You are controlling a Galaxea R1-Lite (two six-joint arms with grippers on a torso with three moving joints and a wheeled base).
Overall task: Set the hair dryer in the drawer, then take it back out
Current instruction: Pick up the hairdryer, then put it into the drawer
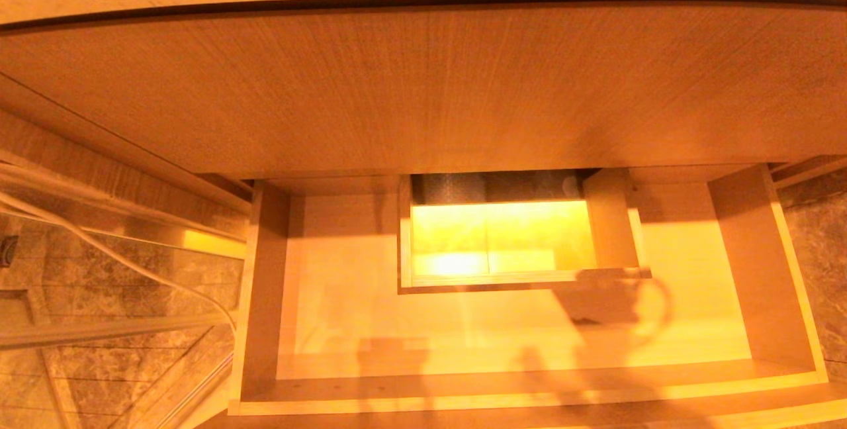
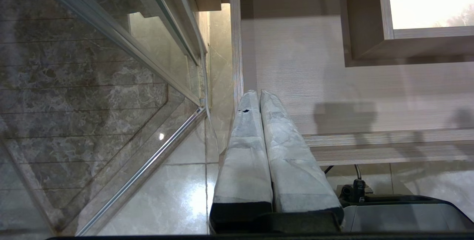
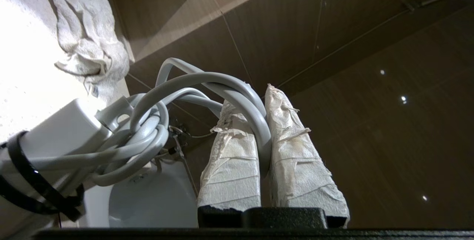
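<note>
Right wrist view: the right gripper (image 3: 259, 129), fingers wrapped in pale tape, is clenched on a loop of the hair dryer's grey-white cord (image 3: 255, 121), which passes between the two fingers. The hair dryer (image 3: 63, 136) hangs beside the gripper, its white body bound by black ties (image 3: 26, 173) to the coiled cord. Its body is cut off at the picture edge, so neither its long axis nor the way its barrel points can be told. Behind it are a pale speckled countertop (image 3: 22, 84) with a crumpled cloth (image 3: 85, 36), a white basin (image 3: 148, 199) and dark wall tiles (image 3: 370, 84).

Left wrist view: the left gripper (image 2: 258, 95) has its taped fingers pressed together with nothing between them. It sits just off the drawer's near left corner, above the floor tiles (image 2: 174, 195) and next to a glass partition (image 2: 111, 84).

Head view: the drawer (image 1: 265, 283) stands pulled out below a wood panel (image 1: 423, 85). Its pale floor holds only shadows, and a boxed cut-out (image 1: 503, 243) sits at mid-back. Neither arm nor the hair dryer appears in this view.
</note>
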